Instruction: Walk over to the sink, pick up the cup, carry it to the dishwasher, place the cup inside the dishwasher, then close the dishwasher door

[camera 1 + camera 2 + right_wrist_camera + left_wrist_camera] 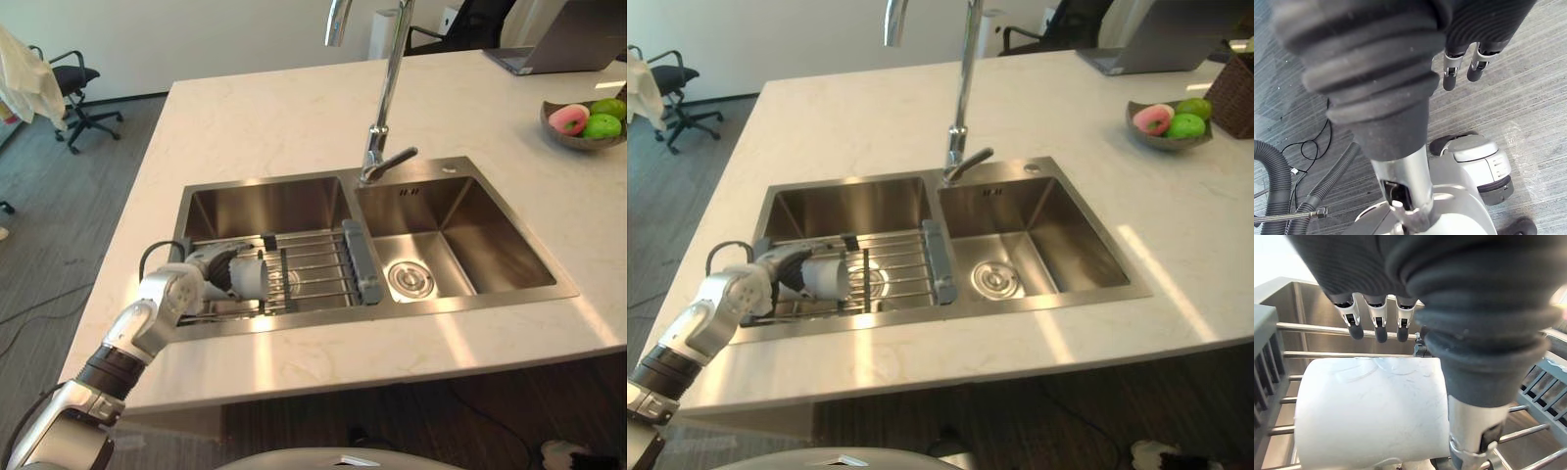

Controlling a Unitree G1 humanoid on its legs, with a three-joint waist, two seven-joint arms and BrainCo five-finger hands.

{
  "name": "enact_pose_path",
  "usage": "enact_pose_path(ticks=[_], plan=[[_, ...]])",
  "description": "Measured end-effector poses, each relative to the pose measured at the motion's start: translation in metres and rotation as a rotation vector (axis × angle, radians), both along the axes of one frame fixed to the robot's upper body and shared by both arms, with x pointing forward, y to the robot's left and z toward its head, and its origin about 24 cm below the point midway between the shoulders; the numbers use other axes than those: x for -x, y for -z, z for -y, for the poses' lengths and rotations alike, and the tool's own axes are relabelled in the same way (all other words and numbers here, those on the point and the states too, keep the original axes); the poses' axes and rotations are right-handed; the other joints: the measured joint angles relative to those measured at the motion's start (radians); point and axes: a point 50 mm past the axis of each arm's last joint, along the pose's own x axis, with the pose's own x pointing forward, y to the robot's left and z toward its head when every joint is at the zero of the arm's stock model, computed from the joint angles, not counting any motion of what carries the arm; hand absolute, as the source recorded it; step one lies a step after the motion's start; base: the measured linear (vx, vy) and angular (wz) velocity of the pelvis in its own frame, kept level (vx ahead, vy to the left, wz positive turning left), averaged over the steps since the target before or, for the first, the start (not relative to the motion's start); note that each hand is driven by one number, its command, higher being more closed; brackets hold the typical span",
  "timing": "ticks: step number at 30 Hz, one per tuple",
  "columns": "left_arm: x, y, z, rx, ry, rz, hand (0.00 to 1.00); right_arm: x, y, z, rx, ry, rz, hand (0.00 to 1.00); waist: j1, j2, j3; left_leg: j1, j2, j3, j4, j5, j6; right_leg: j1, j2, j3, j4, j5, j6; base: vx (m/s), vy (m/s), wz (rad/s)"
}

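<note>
A plain white cup [1371, 406] is seen laid on its side on the bars of a wire rack [318, 262], which is set across the left basin of the steel sink [490, 299]. The cup is placed at the rack's left end, near the basin's front wall.

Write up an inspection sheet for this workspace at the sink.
Surface: pale stone countertop with a steel double sink.
Job's things: white cup lying on its side on the wire rack in the left basin.
Clutter: fruit bowl and laptop at the counter's far right.
Hands: left hand open, fingers straight over the cup; right hand open, hanging above the floor.
Cables: thin cable on the floor left of the counter.
Surroundings: office chair, grey floor.
</note>
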Motion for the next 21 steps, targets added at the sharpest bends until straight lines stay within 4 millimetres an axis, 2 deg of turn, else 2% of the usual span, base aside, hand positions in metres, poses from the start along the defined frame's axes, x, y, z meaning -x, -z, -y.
enact_pose_path(ticks=[15, 21], plan=[[0.007, 0.018, -0.008, -0.037, -0.022, -0.063, 0.00, -0.001, 0.000, 0.000, -0.001, 0.000, 0.001, 0.00, -0.001, 0.002, 0.001, 0.002, 0.000, 0.007, 0.000, -0.002, 0.000, -0.001, 0.000, 0.005, 0.000, 0.000, 0.000, 0.00, 0.000, -0.01], [0.007, 0.031, -0.016, -0.060, -0.060, -0.102, 0.00, -0.002, 0.000, 0.000, -0.011, 0.000, -0.008, 0.00, -0.012, 0.002, 0.000, 0.003, 0.000, 0.007, 0.000, -0.002, 0.000, -0.001, 0.000, 0.006, 0.000, 0.000, 0.000, 0.00, 0.000, 0.00]])
